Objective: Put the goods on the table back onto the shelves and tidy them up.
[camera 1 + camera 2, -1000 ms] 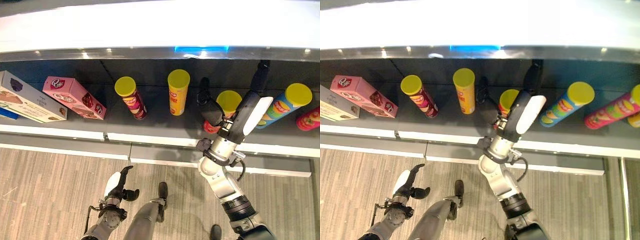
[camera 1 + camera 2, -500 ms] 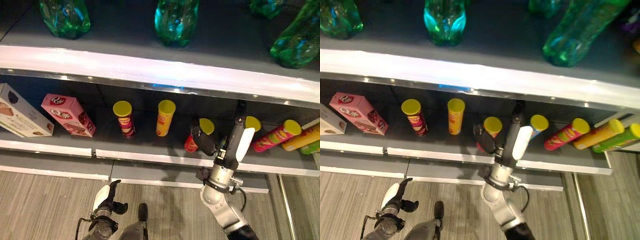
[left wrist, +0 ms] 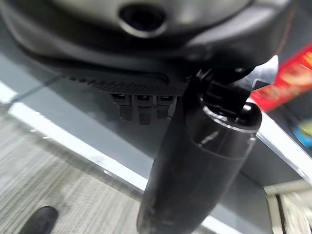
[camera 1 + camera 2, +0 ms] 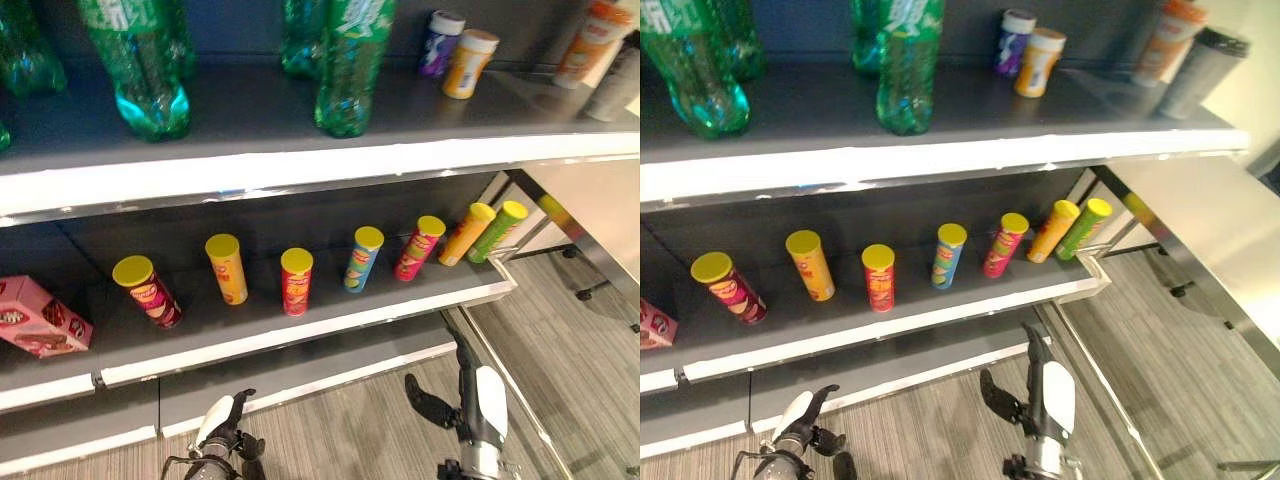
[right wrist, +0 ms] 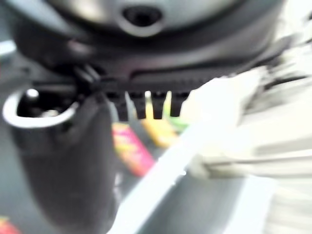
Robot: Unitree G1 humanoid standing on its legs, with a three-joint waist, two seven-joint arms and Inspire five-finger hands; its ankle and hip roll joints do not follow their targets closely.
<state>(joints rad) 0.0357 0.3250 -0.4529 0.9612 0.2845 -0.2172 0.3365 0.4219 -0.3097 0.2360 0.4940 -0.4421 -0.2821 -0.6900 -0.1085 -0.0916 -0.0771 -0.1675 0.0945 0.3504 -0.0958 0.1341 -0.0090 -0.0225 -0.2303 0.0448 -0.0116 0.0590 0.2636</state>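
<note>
Grey shop shelving (image 4: 300,335) with white-edged boards stands over a wood-look plank floor (image 4: 360,440). Along its lower board runs a row of tall cylindrical crisp tubes with yellow lids: a dark red one (image 4: 148,291) leaning at the left end, then a yellow one (image 4: 227,268), a red one (image 4: 296,281), a blue one (image 4: 363,258), a pink one (image 4: 419,247), an orange one (image 4: 466,233) and a green one (image 4: 498,229), standing or leaning with long axes roughly upright and apart from each other. A pink cardboard box (image 4: 36,316) lies further left on the same board, and green plastic bottles (image 4: 350,60) stand on the board above. Both hands hang low before the shelf, well below the row and holding nothing: the right hand (image 4: 470,400), with a white cover on its back, has its fingers straight and spread from the thumb beneath the pink and orange tubes, so it seems the nearer one to that end. The left hand (image 4: 222,425) sits below the yellow tube; it is open. Print on the labels is too small to read.
</note>
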